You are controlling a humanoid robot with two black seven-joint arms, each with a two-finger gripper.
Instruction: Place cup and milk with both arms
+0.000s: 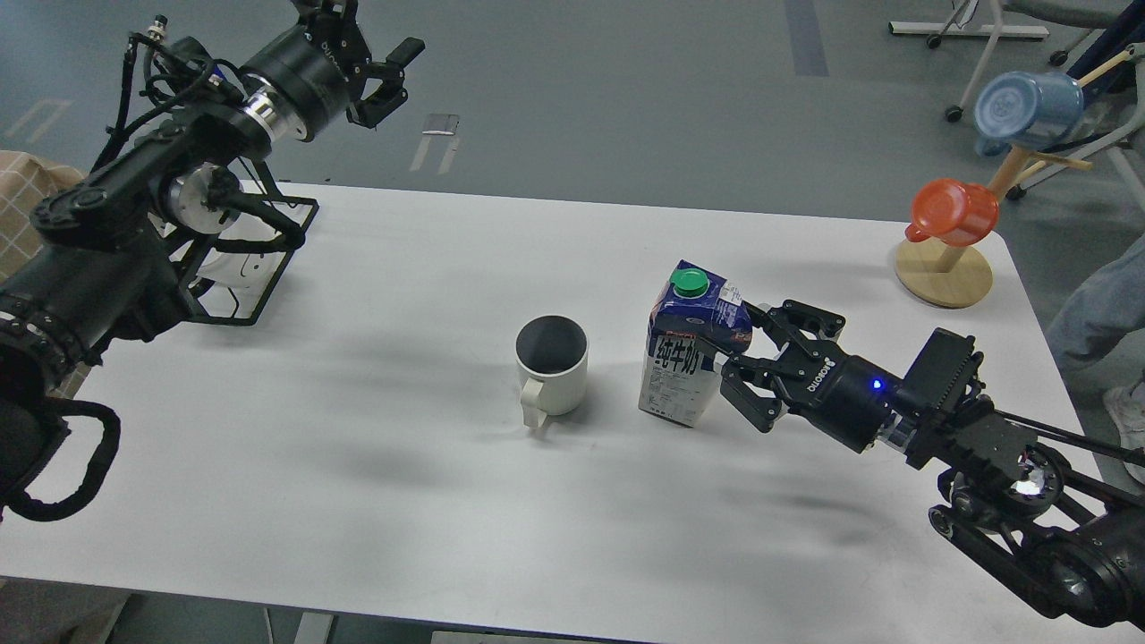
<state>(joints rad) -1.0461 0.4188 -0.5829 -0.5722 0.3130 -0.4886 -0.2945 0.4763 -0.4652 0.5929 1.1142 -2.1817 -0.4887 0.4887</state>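
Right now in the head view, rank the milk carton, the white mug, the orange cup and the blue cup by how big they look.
1. milk carton, clearly largest
2. blue cup and white mug: look alike, and the blue one sits farther back, so I won't rank them
3. orange cup, smallest-looking, also farther away
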